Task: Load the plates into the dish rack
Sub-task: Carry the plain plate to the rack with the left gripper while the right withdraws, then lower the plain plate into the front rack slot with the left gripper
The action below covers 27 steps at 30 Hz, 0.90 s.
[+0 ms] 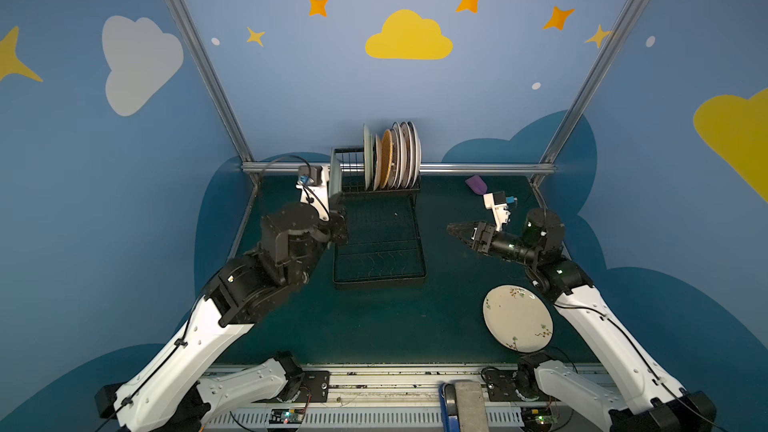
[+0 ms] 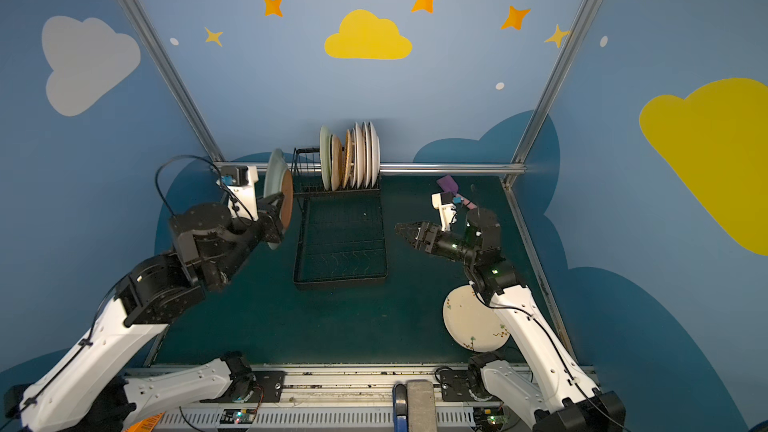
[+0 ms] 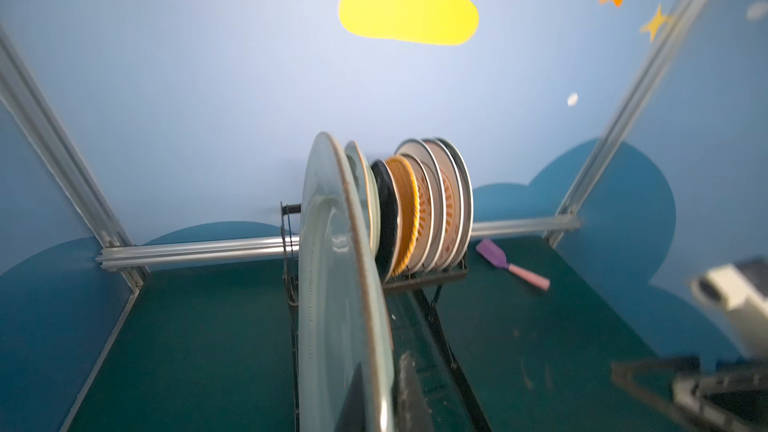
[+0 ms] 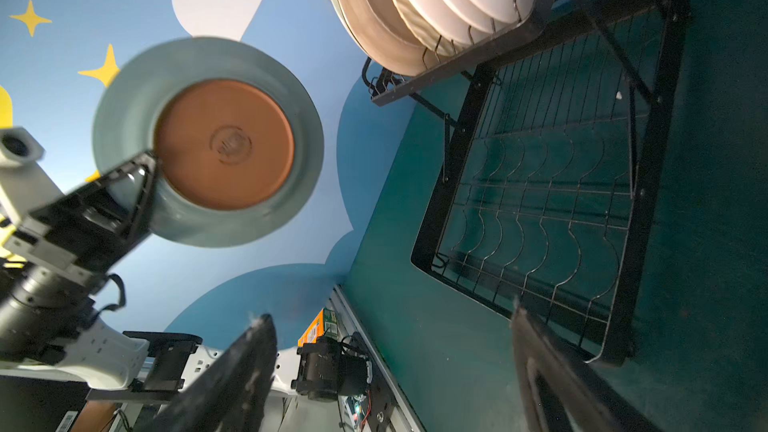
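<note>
Green tabletop (image 1: 374, 326) bears spatula (image 1: 476, 184) near dish rack (image 1: 378, 282).

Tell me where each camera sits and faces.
Top views: high over the table's near edge, looking down toward the back wall; dish rack centred, left gripper and right gripper in frame.
Left wrist: faces the racked plates along the held pale green plate; both own fingers show.
Right wrist: faces across the dish rack toward the left gripper; own open fingers show.
Shared: both wrist views show the held plate.

A robot lab booth: aluminium frame rails (image 1: 478, 168), wall panels (image 1: 291, 89) painted with clouds and stars, a green-matted bench (image 1: 374, 326).
</note>
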Each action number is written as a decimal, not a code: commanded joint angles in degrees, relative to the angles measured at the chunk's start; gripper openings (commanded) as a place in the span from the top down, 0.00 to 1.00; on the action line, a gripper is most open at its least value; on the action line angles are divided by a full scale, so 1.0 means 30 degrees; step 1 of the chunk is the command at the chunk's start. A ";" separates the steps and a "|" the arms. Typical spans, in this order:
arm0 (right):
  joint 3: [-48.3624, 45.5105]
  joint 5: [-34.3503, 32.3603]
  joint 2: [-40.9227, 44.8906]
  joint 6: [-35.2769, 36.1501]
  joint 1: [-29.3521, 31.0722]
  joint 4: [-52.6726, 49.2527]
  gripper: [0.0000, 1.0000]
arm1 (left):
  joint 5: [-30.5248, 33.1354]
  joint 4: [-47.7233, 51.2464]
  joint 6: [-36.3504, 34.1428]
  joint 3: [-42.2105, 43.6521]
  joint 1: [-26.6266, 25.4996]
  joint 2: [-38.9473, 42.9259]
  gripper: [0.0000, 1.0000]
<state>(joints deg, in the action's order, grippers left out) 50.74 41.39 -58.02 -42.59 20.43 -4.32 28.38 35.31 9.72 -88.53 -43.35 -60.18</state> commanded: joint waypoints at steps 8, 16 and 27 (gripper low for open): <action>-0.0898 -0.0026 -0.1134 0.0807 0.1936 0.1032 0.14 | -0.7389 -0.0643 0.2702 -0.7053 0.5457 -0.5322 0.96; -0.1023 -0.0084 -0.1395 0.1038 0.2785 0.0886 0.14 | -0.9914 -0.0605 0.3699 -1.0234 0.8333 -0.8693 0.96; -0.0975 -0.0176 -0.2475 0.0947 0.3933 0.1216 0.14 | -1.1609 -0.0960 0.4720 -1.3053 0.9909 -1.1977 0.96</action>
<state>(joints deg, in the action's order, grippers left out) 48.07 40.97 -64.82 -40.12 31.42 -2.13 -4.19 39.75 23.00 -123.37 -13.98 -96.42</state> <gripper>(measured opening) 0.867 0.084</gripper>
